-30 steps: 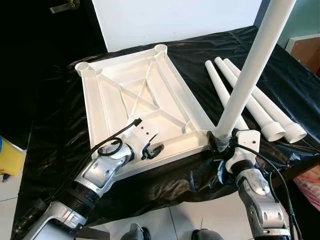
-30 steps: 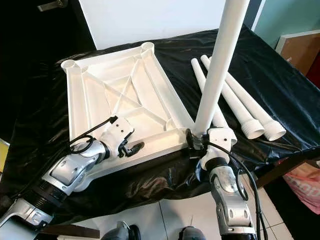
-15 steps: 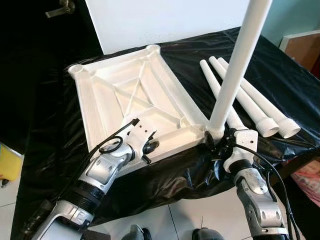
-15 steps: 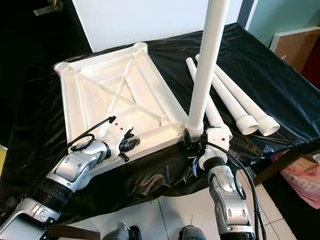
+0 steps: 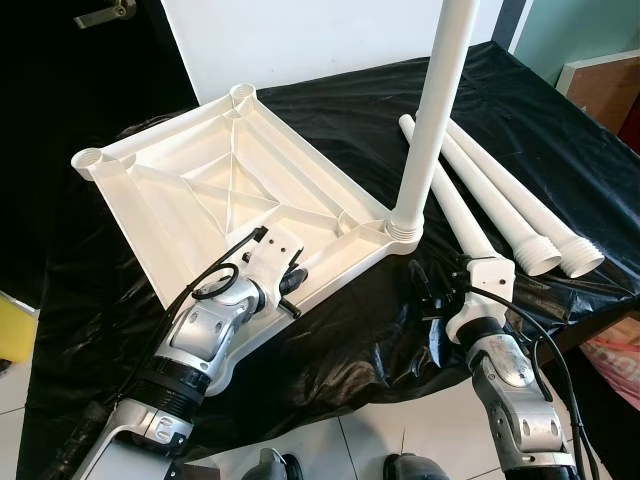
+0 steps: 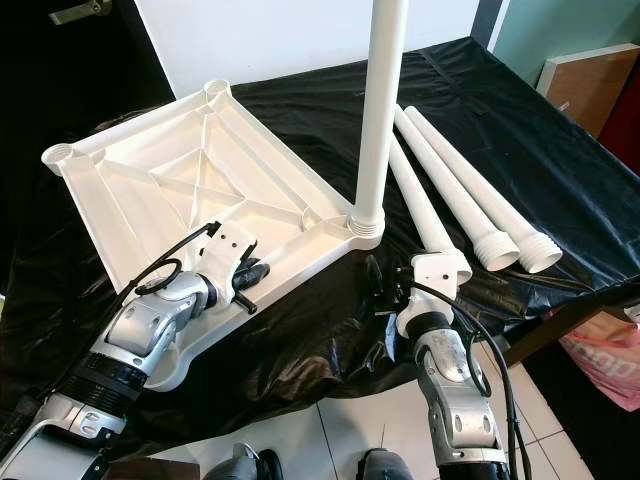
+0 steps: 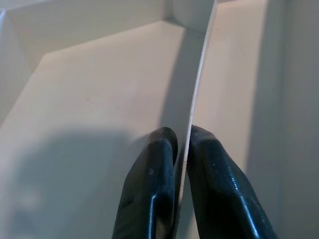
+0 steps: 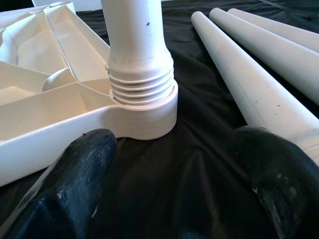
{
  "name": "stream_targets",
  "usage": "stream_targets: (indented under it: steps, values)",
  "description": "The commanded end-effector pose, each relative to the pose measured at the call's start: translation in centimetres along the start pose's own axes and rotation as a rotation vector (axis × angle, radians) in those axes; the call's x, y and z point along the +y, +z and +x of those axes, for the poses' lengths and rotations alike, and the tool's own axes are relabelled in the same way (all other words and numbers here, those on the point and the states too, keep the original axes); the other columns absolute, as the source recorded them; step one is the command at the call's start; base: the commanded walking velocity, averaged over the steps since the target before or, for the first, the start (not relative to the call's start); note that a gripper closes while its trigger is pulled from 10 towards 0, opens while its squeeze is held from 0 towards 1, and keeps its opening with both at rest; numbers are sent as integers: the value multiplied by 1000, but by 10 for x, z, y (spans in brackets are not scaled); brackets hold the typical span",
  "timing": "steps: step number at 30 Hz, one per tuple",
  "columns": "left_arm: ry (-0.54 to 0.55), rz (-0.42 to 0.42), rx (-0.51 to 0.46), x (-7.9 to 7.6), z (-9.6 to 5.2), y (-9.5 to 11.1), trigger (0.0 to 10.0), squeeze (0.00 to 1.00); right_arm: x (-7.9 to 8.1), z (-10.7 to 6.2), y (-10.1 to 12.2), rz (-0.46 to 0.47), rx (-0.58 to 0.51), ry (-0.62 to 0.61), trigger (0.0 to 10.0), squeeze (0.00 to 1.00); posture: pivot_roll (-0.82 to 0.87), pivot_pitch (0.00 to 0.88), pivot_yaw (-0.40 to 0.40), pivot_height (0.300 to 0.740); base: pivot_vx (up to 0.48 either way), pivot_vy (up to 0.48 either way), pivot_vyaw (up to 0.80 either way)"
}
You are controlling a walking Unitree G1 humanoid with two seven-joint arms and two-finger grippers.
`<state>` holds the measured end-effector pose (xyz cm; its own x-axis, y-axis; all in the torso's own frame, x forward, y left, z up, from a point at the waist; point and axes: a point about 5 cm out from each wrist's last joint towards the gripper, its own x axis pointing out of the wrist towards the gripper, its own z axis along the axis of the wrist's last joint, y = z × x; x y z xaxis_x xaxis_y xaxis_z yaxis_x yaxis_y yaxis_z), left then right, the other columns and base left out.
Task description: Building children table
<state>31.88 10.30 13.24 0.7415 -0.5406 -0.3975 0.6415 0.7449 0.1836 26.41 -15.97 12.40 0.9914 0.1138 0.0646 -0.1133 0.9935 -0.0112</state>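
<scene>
Left eye view: we see the white table panel (image 5: 230,190) upside down on the black-covered tabletop (image 5: 560,150), one leg (image 5: 430,120) upright in its near corner socket, three loose legs (image 5: 500,205) beside it.

Left wrist view: left gripper (image 7: 182,149) pinched on a panel rib.

Right wrist view: right gripper (image 8: 172,169) spread wide, empty, just before the socket.

Black-draped table (image 5: 330,330), upturned tabletop (image 5: 200,190), three loose legs (image 5: 500,215)

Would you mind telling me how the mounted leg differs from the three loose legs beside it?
The mounted leg stands upright, its threaded end in the tabletop's corner socket; the loose legs lie flat on the black sheet, threaded ends free. All are white, tapered tubes.
</scene>
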Motion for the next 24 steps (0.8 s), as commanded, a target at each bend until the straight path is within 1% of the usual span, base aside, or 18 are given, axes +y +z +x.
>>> stream_targets:
  steps: [1,2,3,5,6,7,9,10,11,13,15,16,17,19,20,22,23,24]
  values:
    - [80,21,-82,-3,-2,12,10000,0,3,0,-4,7,14,14,10000,0,-105,115,70,740,0,0,0]
    - [80,21,-82,-3,-2,12,10000,0,3,0,-4,7,14,14,10000,0,-105,115,70,740,0,0,0]
    - [-5,11,-119,-14,-3,16,10000,1000,4,1,-5,7,16,20,10000,0,-104,112,69,740,0,0,0]
    - [-132,-4,-164,-31,-6,22,10000,1000,6,3,-5,8,22,38,10000,0,-102,108,70,740,0,0,0]
    - [-132,-4,-164,-31,-6,22,10000,1000,6,3,-5,8,22,38,10000,0,-102,108,70,740,0,0,0]
    - [-161,-31,-158,-35,-7,23,10000,1000,8,3,-6,5,26,46,10000,0,-101,108,70,740,0,0,0]
    - [-162,-34,-148,-35,-7,23,10000,1000,9,4,-7,7,31,57,10000,0,-101,108,70,740,0,0,0]
    - [-156,-33,-143,-33,-7,24,10000,714,10,5,-8,8,35,65,10000,0,-95,105,70,740,0,0,0]
    - [-148,-48,-154,-30,-9,27,10000,0,11,7,-8,11,38,76,10000,0,-95,105,70,740,0,0,0]
    - [-135,-53,-173,-25,-11,30,10000,0,12,8,-8,11,37,82,10000,0,-91,107,71,740,0,0,0]
    - [-107,-63,-199,-15,-16,35,10000,0,12,12,-7,9,33,83,10000,0,-84,112,77,740,0,0,0]
    - [-107,-63,-199,-15,-16,35,10000,0,12,12,-7,9,33,83,10000,0,-84,112,77,740,0,0,0]
    - [-65,-72,-219,-6,-20,37,10000,0,11,15,-5,5,30,83,10000,0,-84,114,79,740,0,0,0]
    - [-65,-72,-219,-6,-20,37,10000,0,11,15,-5,5,30,83,10000,0,-84,114,79,740,0,0,0]
    - [-35,-85,-247,2,-26,39,10000,0,11,17,-4,-3,27,85,10000,0,-84,116,84,740,0,0,0]
    - [-35,-85,-247,2,-26,39,10000,0,11,17,-4,-3,27,85,10000,0,-84,116,84,740,0,0,0]
    - [35,-91,-236,16,-32,37,10000,0,11,20,-4,-18,29,94,10000,0,-78,119,85,740,0,0,0]
    - [114,-59,-195,30,-39,31,10000,0,11,22,-5,-32,36,103,10000,0,-78,119,85,740,0,0,0]
